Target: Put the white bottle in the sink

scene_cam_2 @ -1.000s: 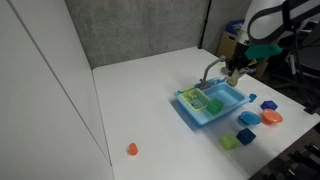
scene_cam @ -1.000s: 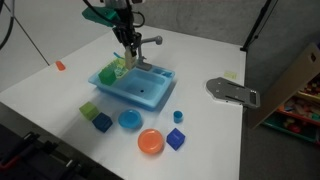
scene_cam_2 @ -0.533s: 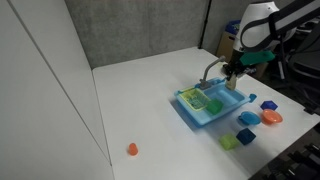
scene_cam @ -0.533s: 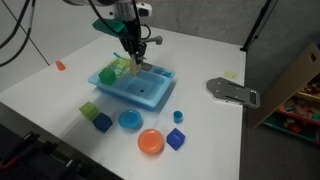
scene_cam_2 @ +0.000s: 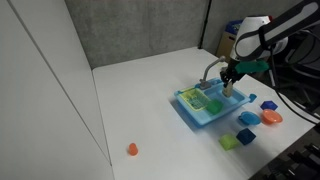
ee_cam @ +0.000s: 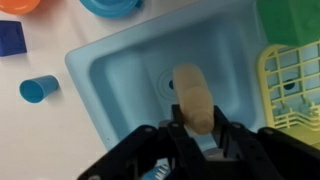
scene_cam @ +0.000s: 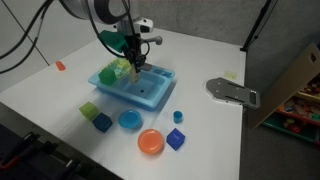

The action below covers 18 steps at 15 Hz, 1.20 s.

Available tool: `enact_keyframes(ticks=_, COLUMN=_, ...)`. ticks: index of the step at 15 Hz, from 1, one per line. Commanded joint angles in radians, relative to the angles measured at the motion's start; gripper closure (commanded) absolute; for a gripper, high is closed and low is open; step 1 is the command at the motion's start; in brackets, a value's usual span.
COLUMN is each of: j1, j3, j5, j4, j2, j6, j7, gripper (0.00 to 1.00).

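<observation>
The white bottle (ee_cam: 190,92) is a small cream toy bottle held between my gripper's fingers (ee_cam: 196,128) in the wrist view. It hangs well above the floor of the light blue sink's basin (ee_cam: 120,75), near the drain. My gripper is shut on it. In both exterior views my gripper (scene_cam: 135,66) (scene_cam_2: 229,83) reaches down toward the sink (scene_cam: 150,96) (scene_cam_2: 228,106), beside the grey faucet (scene_cam: 149,42) (scene_cam_2: 209,70). The yellow dish-rack section (scene_cam: 113,70) (scene_cam_2: 197,98) (ee_cam: 295,85) is at one end of the sink.
In front of the sink lie a green cube (scene_cam: 90,110), a blue cube (scene_cam: 102,122), a blue plate (scene_cam: 130,120), an orange plate (scene_cam: 150,142), a blue block (scene_cam: 176,139) and a small blue cup (scene_cam: 178,116) (ee_cam: 38,88). A small orange thing (scene_cam: 60,65) and a grey tool (scene_cam: 233,91) lie further off.
My gripper has gone down with the white bottle, from above the faucet end toward the sink's basin.
</observation>
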<state>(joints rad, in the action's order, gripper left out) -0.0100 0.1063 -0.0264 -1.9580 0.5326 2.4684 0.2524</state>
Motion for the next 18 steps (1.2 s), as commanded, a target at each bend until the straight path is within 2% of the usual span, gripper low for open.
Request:
enact_keyframes(ticks=1, j1=-0.013, j3=-0.008, j5=-0.031, j4=0.022, j2=0.033, j6=0.034, j7=0.002, gripper=0.9)
enact_keyframes(ticks=6, j1=-0.003, j3=0.007, j5=-0.02, j4=0.01, j2=0.067, j6=0.082, j7=0.012, gripper=0.9)
enact_keyframes(ticks=18, j1=-0.004, j3=0.02, j5=-0.031, j4=-0.001, j2=0.146, j6=0.118, j7=0.016, gripper=0.9)
